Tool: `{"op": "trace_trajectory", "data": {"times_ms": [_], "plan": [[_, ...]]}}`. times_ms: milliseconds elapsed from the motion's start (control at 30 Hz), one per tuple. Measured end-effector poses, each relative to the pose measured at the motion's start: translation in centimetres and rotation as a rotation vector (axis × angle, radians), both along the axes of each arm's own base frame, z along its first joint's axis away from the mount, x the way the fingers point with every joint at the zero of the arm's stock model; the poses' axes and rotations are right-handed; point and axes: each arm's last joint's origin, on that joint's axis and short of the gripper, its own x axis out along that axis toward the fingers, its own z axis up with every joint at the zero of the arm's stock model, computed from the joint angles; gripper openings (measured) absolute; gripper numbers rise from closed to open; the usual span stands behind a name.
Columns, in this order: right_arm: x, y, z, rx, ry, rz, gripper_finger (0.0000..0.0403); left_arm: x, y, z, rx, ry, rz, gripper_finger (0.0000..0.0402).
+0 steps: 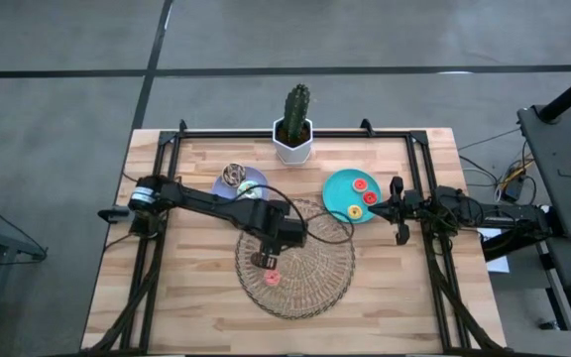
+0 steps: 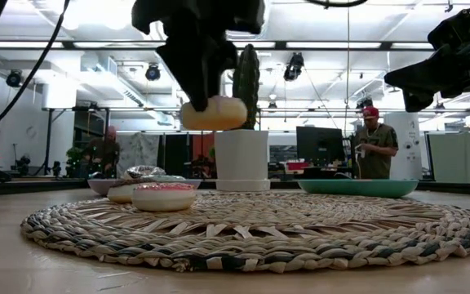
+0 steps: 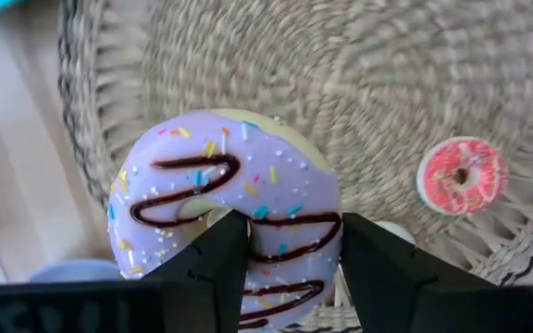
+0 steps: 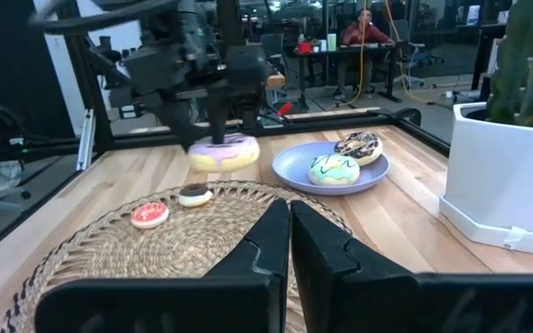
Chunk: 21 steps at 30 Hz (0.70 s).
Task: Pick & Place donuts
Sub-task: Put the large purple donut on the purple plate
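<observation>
My left gripper [image 3: 290, 231] hangs over the round wicker mat [image 1: 310, 273], shut on a lilac-iced donut [image 3: 220, 185] with brown drizzle and sprinkles. The gripper hides that donut in the high view. A pink donut [image 4: 149, 214] and a tiny dark brown donut [image 4: 194, 194] lie flat on the mat. A white-green donut [image 4: 331, 168] and a brown-white donut [image 4: 359, 145] lie on the lavender plate [image 4: 294, 174]. Tiny red, orange and yellow donuts lie on the teal plate [image 1: 337, 188]. My right gripper [image 4: 290, 231] waits shut at the table's right edge. My left gripper pinches one side of the donut's ring [image 3: 294, 227] between its two fingers. One finger [image 3: 220, 254] stands at the hole and the other [image 3: 373, 259] at the outer rim. The fingers come from above, pointing down. The donut [image 2: 213, 113] hangs level, icing up, clear of the mat.
A cactus in a white pot [image 1: 293, 134] stands at the far edge's middle. A black frame runs along the table's sides [image 1: 157, 198]. Bare wood lies near the front edge [image 1: 196, 317]. A person [image 2: 372, 147] stands in the room beyond the table.
</observation>
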Motion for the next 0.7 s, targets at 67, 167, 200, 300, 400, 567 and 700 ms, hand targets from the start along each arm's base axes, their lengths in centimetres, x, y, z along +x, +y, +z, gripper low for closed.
{"op": "trace_trajectory", "data": {"times_ms": [67,167,200,300,400,567,700], "plan": [[0.0,0.0,0.0,0.0,-0.001,0.001,0.0008,-0.5,0.5,-0.1,-0.007,0.004,0.04,0.0138],[0.0,0.0,0.0,0.0,0.0,0.002,0.0009,-1.1,1.4,-0.3,-0.014,0.013,0.097,0.0138],[0.0,0.0,0.0,0.0,0.001,0.001,0.0009,-1.3,1.7,-0.3,-0.016,0.018,0.113,0.0138],[0.0,0.0,0.0,0.0,0.0,0.002,0.0008,-1.9,2.6,-0.6,-0.016,0.035,0.144,0.0138],[0.0,0.0,0.0,0.0,0.0,0.001,0.0009,-2.6,3.5,-0.9,-0.014,0.052,0.165,0.0138],[0.0,0.0,0.0,0.0,0.001,0.0,0.0008,-4.2,5.1,-1.5,-0.008,0.085,0.198,0.0138],[0.0,0.0,0.0,0.0,0.004,0.0,0.0008,-5.9,6.2,-2.0,-0.004,0.113,0.223,0.0138]]}}
